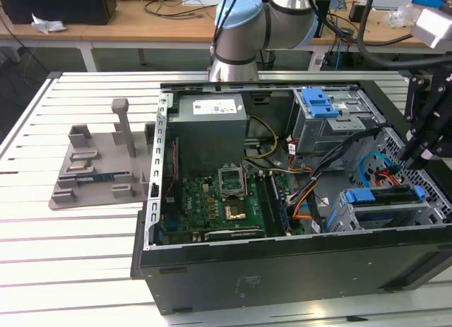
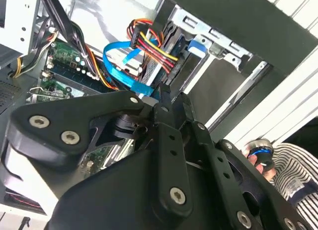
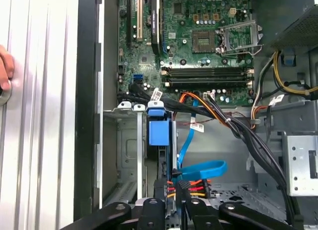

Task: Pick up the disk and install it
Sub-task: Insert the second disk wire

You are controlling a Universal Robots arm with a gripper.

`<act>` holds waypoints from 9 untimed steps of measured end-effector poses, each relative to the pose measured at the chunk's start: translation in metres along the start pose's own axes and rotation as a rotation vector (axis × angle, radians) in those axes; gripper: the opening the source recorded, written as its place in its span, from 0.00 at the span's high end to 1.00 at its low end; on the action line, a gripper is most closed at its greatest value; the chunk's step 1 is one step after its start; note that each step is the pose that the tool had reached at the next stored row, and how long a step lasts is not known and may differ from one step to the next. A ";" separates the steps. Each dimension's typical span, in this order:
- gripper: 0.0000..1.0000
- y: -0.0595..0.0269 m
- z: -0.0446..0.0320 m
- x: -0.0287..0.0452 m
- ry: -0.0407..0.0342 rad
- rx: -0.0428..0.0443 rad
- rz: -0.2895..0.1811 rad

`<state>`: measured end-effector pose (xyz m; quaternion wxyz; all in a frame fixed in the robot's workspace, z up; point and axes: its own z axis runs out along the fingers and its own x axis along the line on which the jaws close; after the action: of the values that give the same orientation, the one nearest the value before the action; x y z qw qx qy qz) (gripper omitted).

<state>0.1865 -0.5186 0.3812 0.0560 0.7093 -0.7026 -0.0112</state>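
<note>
Rails of blue plastic frame the disk [image 1: 385,195], which stands on edge in the metal drive cage [image 1: 346,215] at the front corner of the open computer case [image 1: 282,270], toward the exterior view's right. In the first wrist view the disk [image 3: 160,133] is seen edge-on: a blue tab at one end and a thin dark strip running from it toward the gripper [image 3: 171,206]. Its silver face and label are turned out of sight. A red, yellow and orange cable bundle [image 3: 185,185] and a flat blue ribbon cable [image 3: 203,168] cross its far end, hiding where they plug in.

The gripper [image 2: 171,97] hangs right over that cabled end, its black linkage covering much of the second wrist view. Whether it is clamped on the disk or merely close to it cannot be told. In the exterior view the gripper [image 1: 417,154] is partly cut off by the frame edge.

A striped sleeve [image 2: 293,165] shows beyond the case, and part of a hand [image 3: 5,71] rests on the slatted white table [image 3: 44,115].
</note>
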 end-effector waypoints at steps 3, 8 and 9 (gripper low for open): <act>0.76 0.0060 0.0082 -0.0006 -0.0001 0.0001 -0.001; 0.76 0.0107 0.0175 -0.0015 -0.0012 0.0003 -0.004; 0.76 0.0107 0.0176 -0.0015 -0.0012 0.0003 -0.004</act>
<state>0.1742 -0.5183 0.3647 0.0555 0.7107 -0.7012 -0.0116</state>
